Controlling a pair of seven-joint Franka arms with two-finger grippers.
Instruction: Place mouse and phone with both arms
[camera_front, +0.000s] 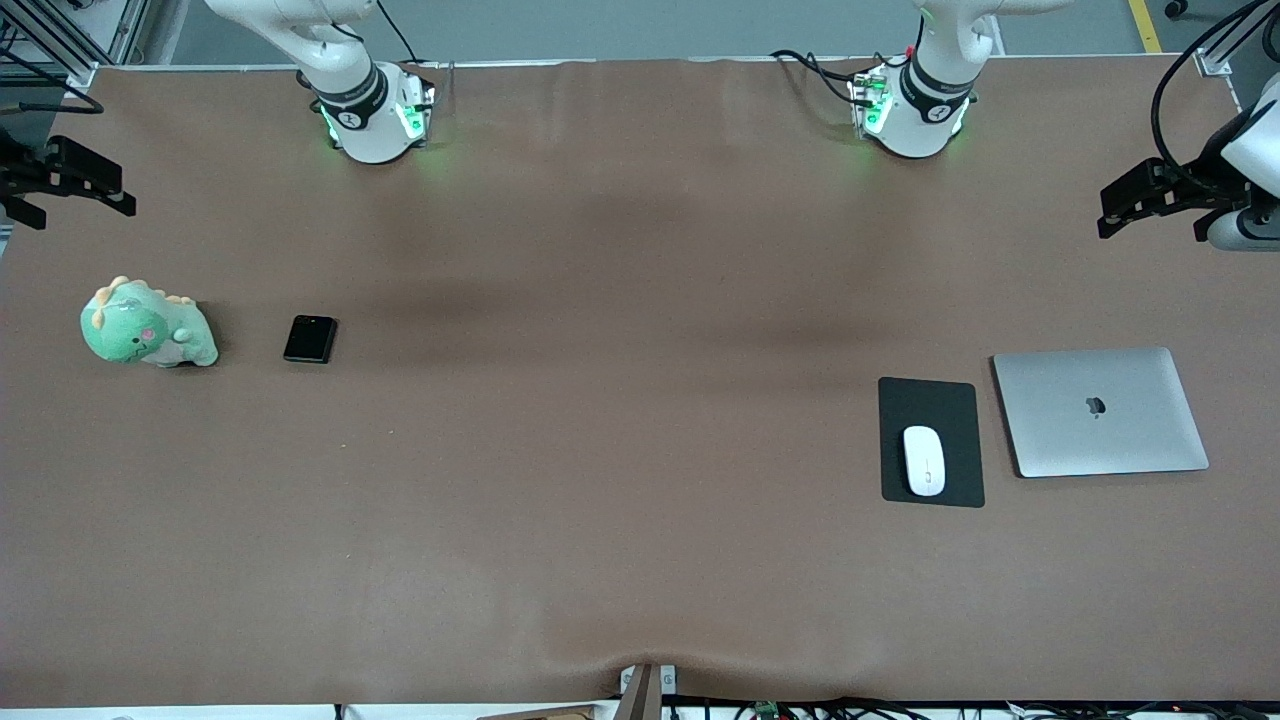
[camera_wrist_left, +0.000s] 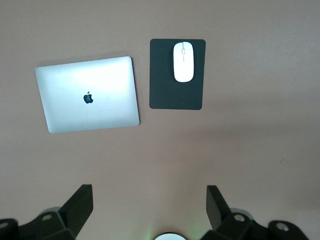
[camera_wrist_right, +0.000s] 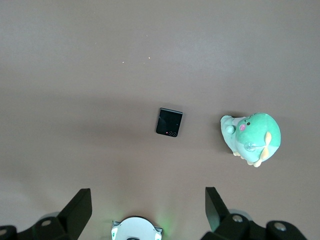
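The white mouse (camera_front: 923, 460) lies on a matte black pad (camera_front: 930, 395) beside a closed silver laptop (camera_front: 1100, 410), toward the left arm's end. It also shows in the left wrist view (camera_wrist_left: 183, 61). The small black phone (camera_front: 309, 338) lies flat on the brown table beside a green plush dinosaur (camera_front: 145, 325), toward the right arm's end. The phone also shows in the right wrist view (camera_wrist_right: 169, 121). My left gripper (camera_front: 1150, 205) (camera_wrist_left: 149, 202) is open and empty, high over its end of the table. My right gripper (camera_front: 75, 190) (camera_wrist_right: 147, 202) is open and empty, high over its end.
The pad (camera_wrist_left: 177, 95) and laptop (camera_wrist_left: 87, 95) show in the left wrist view, the plush (camera_wrist_right: 252, 137) in the right wrist view. The arm bases (camera_front: 375, 115) (camera_front: 910, 115) stand at the table's edge farthest from the front camera. Brown tabletop (camera_front: 620, 400) spans the middle.
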